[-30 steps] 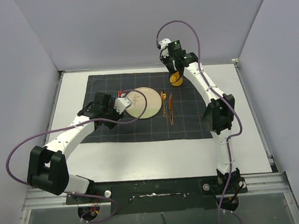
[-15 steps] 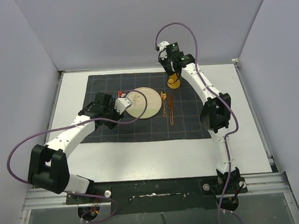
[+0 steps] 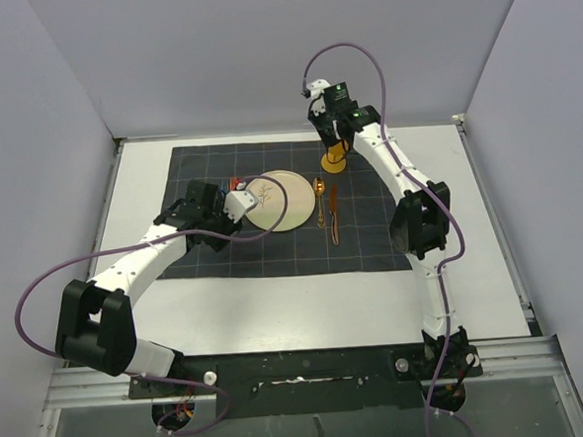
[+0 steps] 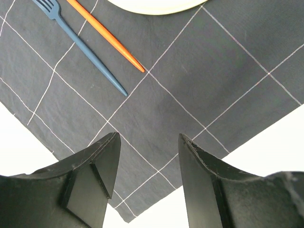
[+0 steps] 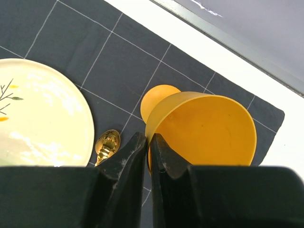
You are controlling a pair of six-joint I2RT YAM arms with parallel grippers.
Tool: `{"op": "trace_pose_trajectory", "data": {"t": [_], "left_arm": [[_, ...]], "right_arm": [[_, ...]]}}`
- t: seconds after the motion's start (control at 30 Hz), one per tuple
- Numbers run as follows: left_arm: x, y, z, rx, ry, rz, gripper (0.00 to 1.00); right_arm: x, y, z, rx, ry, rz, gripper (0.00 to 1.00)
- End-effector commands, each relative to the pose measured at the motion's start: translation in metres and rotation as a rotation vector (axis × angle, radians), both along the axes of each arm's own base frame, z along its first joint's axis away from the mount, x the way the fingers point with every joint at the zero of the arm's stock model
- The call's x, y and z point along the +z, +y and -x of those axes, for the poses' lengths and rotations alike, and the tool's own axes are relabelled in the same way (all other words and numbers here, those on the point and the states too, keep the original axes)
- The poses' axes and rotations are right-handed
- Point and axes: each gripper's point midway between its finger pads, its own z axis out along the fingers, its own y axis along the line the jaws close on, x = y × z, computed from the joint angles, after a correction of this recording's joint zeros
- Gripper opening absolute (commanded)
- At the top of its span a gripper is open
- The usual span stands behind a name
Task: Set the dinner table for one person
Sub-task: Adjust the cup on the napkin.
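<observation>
Beyond the spoon point(image 5: 107, 144), the right gripper point(image 5: 148, 142), clenched on the yellow cup point(image 5: 209, 128), had lowered it toward the cloth point(image 5: 118, 61); release seemed near; the left gripper point(image 4: 148, 156) gaped empty.

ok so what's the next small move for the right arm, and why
Probably ease the yellow cup down until its base sits flat on the dark cloth beyond the gold spoon, then open. The right end effector is shut on its rim, and contact with the cloth isn't clear.
</observation>
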Motion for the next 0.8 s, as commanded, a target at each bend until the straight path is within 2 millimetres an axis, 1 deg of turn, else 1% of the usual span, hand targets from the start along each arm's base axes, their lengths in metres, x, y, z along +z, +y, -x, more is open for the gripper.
{"op": "trace_pose_trajectory", "data": {"t": [0.0, 0.13, 0.57, 0.77], "left_arm": [[0.0041, -0.0089, -0.0099, -0.005, -0.034, 0.038, 0.5], [0.0021, -0.0086, -0.0095, -0.005, -0.03, 0.034, 0.5], [-0.0008, -0.0091, -0.0102, -0.009, -0.023, 0.031, 0.5], [-0.0021, -0.0086, -0.0102, -0.012, -0.022, 0.026, 0.5]], "right_arm": [[0.0423, 0.0075, -0.0165, -0.004, -0.118, -0.08, 0.11], [0.043, 0.0075, -0.0185, -0.003, -0.125, -0.082, 0.11], [0.0354, 0.0083, -0.0174, -0.001, -0.108, -0.074, 0.13], [0.036, 0.0095, -0.018, 0.002, -0.114, -0.07, 0.13]]}}
